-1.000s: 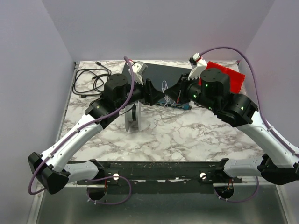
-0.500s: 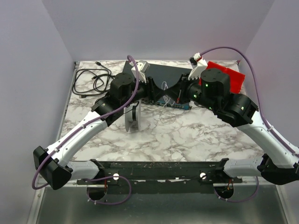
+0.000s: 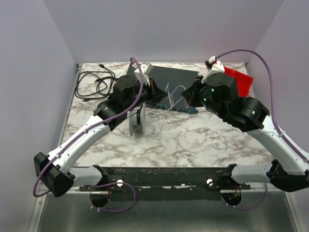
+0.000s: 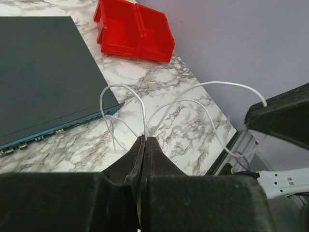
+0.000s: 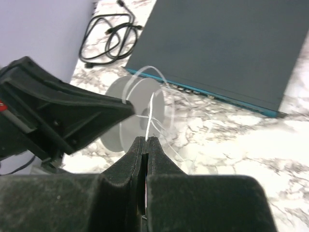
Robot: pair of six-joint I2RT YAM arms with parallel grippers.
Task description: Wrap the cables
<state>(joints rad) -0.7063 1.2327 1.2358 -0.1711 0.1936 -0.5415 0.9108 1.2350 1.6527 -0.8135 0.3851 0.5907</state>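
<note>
**Thin wire pinched between both tools above the slab's near edge**

The white wire (image 3: 174, 92) is held above the tabletop (image 3: 203, 140), toward the far edge and about midway between the left and right edges. It is pinched by the left tool (image 4: 145, 145), whose fingers are pressed together on it with no gap to be seen. From there a strand rises, and loose loops are spread toward the right tool (image 3: 186, 99). The right tool is likewise pressed together on the wire in its own wrist view, where one strand is seen coming straight up from between the fingers.

Below the loops the teal-edged near side of a dark slab (image 3: 169, 79) is seen. A grey spool (image 3: 136, 122) is stood on edge just beside the left arm. In the right wrist view part of it is hidden behind the black body of the left tool, and it cannot be told whether any wire is wound on it. The wire's ends cannot be traced: the strands are lost against the pale veined marble. A red bin (image 3: 240, 81) near the far right corner is partly covered by the right arm. A black cord (image 3: 94, 82) is coiled at the far left corner.
</note>
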